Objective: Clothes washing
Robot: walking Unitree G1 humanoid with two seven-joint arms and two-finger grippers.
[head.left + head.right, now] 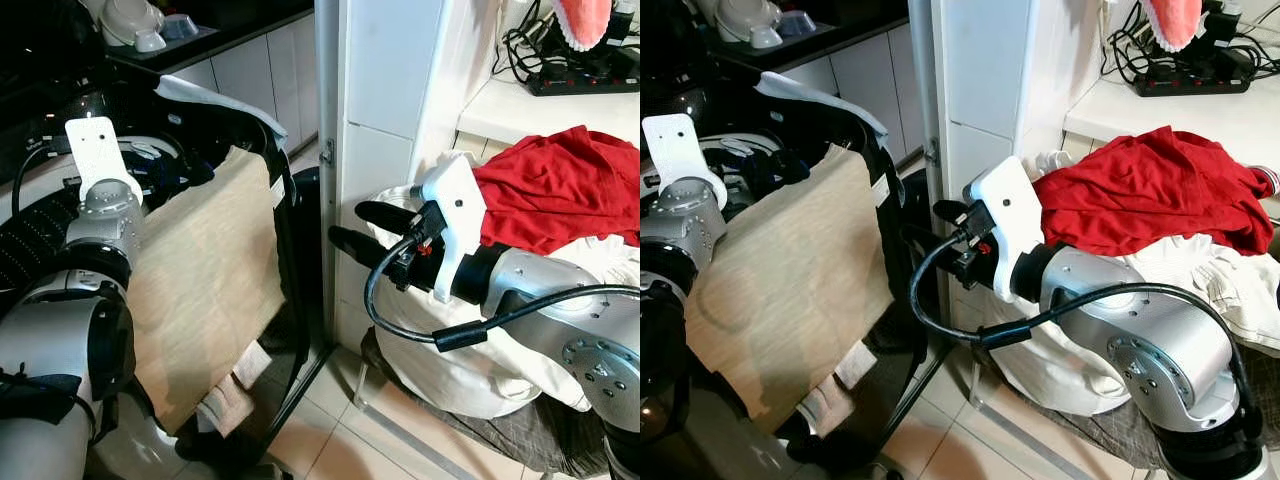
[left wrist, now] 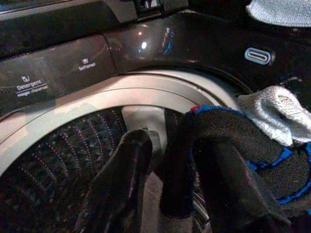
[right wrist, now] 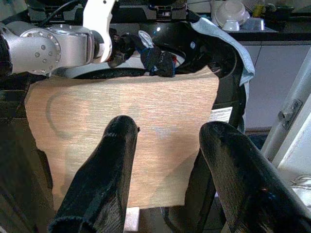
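Left gripper point(image 3: 127, 46) over the washing machine's rim point(image 2: 97, 92), pinching a dark blue-trimmed garment point(image 2: 228, 141). A beige cloth point(image 1: 205, 290) drapes the near edge. Right gripper point(image 1: 362, 226), fingers spread and empty, hangs in the gap beside the white pillar point(image 1: 385, 120); red garment point(image 1: 560, 190) tops the laundry pile far right.

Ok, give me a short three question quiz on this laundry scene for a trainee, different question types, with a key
1. True or false: the left claw holds a dark garment with blue trim over the washer drum.
2. Multiple choice: what lies on top of the laundry pile at the robot's right? A) red garment B) green towel C) black jacket
3. Fill in: the right claw's fingers are ___.

Key: 1 true. 2 A, the red garment. 3 open, with nothing between them, pointing toward the tan cloth draped over the washer's front.
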